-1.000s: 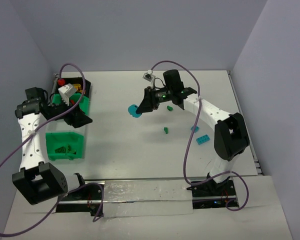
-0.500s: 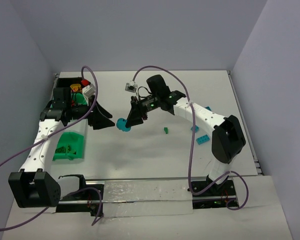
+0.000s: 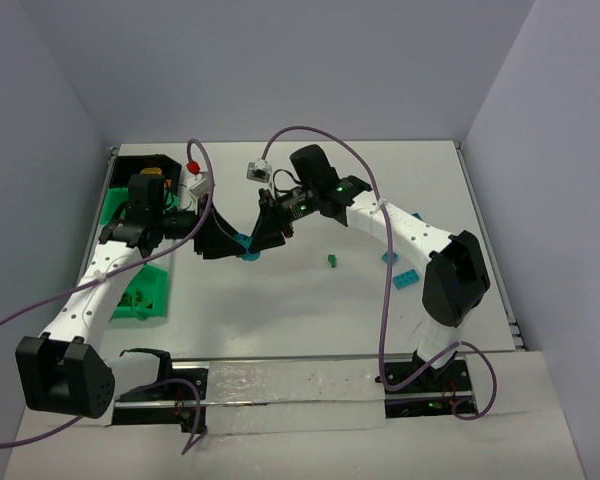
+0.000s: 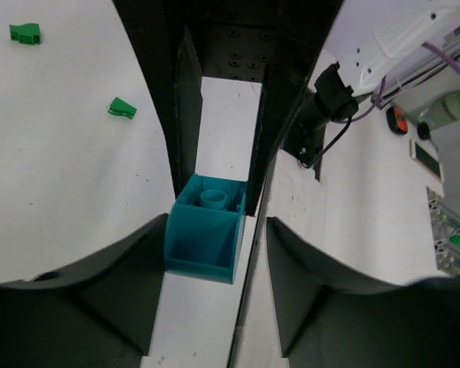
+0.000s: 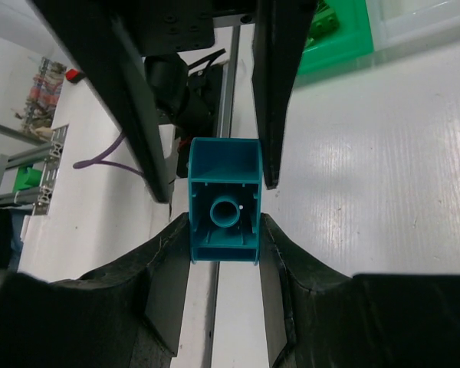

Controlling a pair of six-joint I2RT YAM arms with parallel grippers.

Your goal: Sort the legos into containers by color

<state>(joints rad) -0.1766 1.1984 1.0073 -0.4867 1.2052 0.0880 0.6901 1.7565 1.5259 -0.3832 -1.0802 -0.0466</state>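
Note:
A teal lego (image 3: 246, 246) hangs above the table's middle left, and my right gripper (image 3: 261, 238) is shut on it. In the right wrist view the lego (image 5: 224, 203) sits squeezed between both fingers, hollow underside facing the camera. My left gripper (image 3: 226, 243) meets it from the left, open, with its jaws set around the same lego (image 4: 205, 238). The lego touches one left finger (image 4: 149, 253), with a gap to the other. The containers stand at the left: a black one (image 3: 140, 165) and green ones (image 3: 145, 296).
A small green lego (image 3: 333, 261) lies on the table right of the grippers, and two teal ones (image 3: 406, 279) (image 3: 388, 257) lie further right. The left wrist view shows two green legos (image 4: 24, 32) (image 4: 122, 107) on the white table. Purple cables loop over both arms.
The left arm swung right, away from the containers, to meet the right gripper. The right gripper carried the teal lego leftward. The left jaws have narrowed around it.

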